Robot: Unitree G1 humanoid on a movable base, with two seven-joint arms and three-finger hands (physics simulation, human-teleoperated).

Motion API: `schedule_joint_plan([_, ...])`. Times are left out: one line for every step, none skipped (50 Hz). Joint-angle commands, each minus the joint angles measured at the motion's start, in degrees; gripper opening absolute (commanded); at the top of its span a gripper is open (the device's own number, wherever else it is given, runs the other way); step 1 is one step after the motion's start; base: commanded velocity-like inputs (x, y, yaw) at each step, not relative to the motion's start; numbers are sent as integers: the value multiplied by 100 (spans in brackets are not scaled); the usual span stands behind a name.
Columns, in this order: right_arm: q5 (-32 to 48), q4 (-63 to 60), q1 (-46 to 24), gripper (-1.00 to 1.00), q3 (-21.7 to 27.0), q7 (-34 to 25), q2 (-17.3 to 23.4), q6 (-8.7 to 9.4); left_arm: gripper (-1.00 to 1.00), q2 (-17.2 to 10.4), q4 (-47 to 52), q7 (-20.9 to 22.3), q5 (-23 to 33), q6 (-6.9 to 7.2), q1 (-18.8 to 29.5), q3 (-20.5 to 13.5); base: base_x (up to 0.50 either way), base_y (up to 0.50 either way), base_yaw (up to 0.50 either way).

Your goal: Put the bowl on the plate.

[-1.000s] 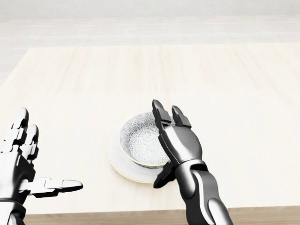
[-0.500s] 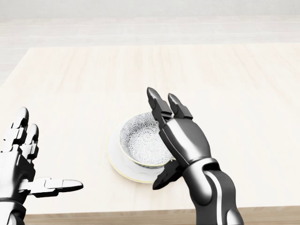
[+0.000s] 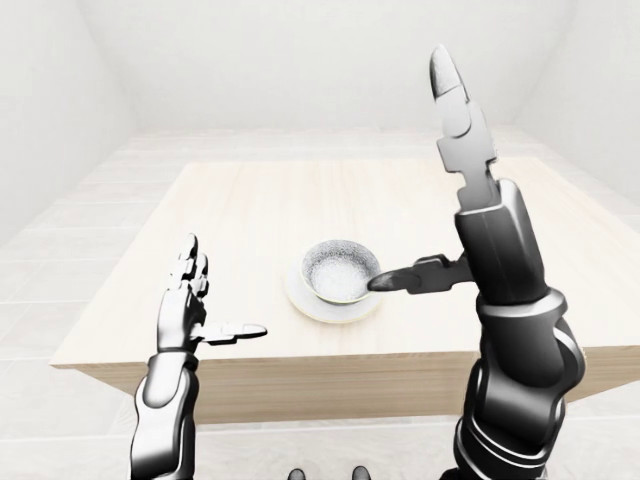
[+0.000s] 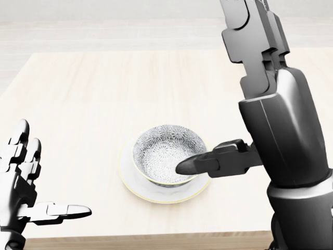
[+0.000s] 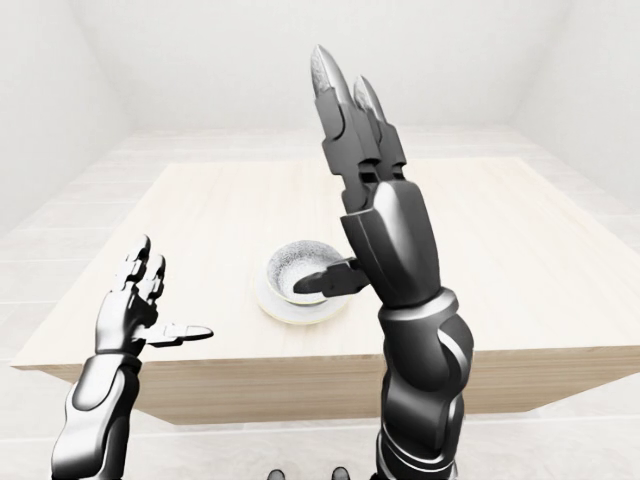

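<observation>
Fingers (image 4: 250,31) of the right hand (image 4: 276,120) stand straight up and close together, thumb jutting sideways. They grip nothing, and the hand appears held high to stay clear of the crockery. The left hand (image 4: 21,182) waits low with its fingers spread and empty, well apart from the plate (image 4: 130,185). The plate lies under the right thumb's tip, and the patterned bowl (image 4: 166,153) sits upright on it, so the task looks done. The room is plain, with white walls (image 3: 300,60), and the table (image 4: 104,88) beneath both hands is pale wood.
</observation>
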State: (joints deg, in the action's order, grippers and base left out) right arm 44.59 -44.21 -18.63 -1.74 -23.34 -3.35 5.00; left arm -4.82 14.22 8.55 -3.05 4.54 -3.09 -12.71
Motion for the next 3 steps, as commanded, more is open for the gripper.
schedule_joint_plan([-868,-1503,-161,100,279,94,78,0,100,78,328,97,-7,46,-174,-38,0,0,0])
schedule_joint_plan([-902,-1541,-152,100,350,31,0,0,100,87,357,98,-1,46,-187,-38,0,0,0])
schedule_joint_plan([-886,-1560,-130,100,383,-23,-64,0,100,92,392,103,2,46,-194,-37,0,0,0])
